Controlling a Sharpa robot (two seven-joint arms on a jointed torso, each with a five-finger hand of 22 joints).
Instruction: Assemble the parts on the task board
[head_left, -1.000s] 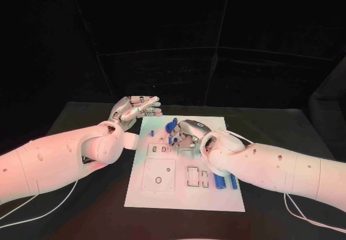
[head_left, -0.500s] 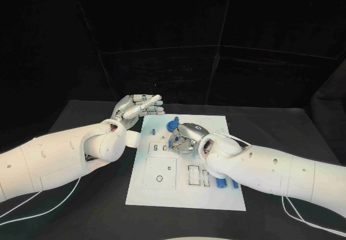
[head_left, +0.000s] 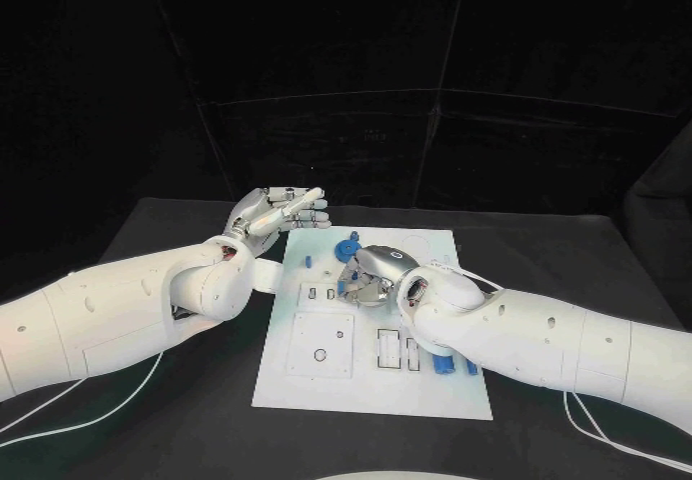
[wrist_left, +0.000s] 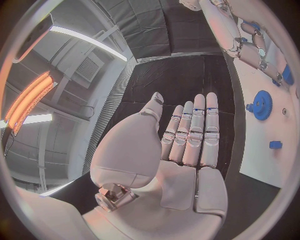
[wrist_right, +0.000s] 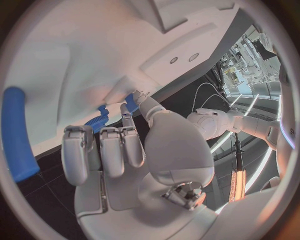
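The right hand (head_left: 378, 272) hunches over the middle of the task board (head_left: 433, 390), fingers curled down near the blue gear (head_left: 348, 247); whether they actually pinch a part I cannot tell, though it looks like a fitting move. The left hand (head_left: 274, 215) hangs just off the board's far left corner, fingers straight and together, holding nothing, seemingly kept clear of the work. More blue parts (head_left: 441, 362) lie by the board's right edge, under the right forearm.
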